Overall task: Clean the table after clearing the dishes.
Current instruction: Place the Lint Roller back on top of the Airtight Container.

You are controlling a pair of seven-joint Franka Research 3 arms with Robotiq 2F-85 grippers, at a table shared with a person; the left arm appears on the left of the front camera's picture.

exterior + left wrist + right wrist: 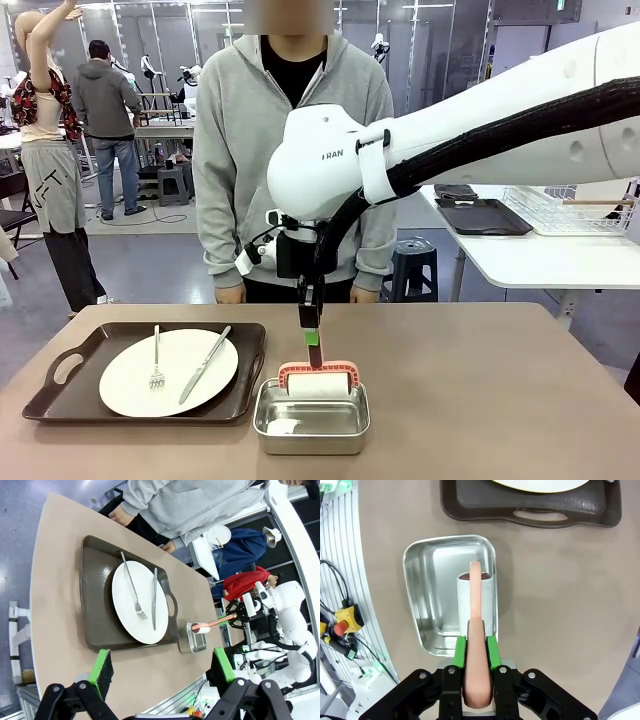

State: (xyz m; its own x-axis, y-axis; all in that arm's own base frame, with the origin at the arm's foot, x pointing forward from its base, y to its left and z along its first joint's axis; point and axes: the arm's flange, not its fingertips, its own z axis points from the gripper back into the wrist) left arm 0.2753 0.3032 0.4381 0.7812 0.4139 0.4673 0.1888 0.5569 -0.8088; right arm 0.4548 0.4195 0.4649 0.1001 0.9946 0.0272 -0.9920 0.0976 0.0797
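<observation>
Pinched pink-handled white roller (318, 383), upright in steel pan (311, 432) at worktop's (480, 390) near edge, with closed right gripper (476, 647), likely for setting down. Held left gripper (162, 665) open, facing round white plate (122, 610), uncleared on brown tray (95, 595), far-left corner.

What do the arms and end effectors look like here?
Right arm: glossy white rounded shell, partial dark lettering, black braided cable sleeve strapped alongside. Right end effector and left end effector: black, two fingers, green pads. Person wears a grey hoodie.
</observation>
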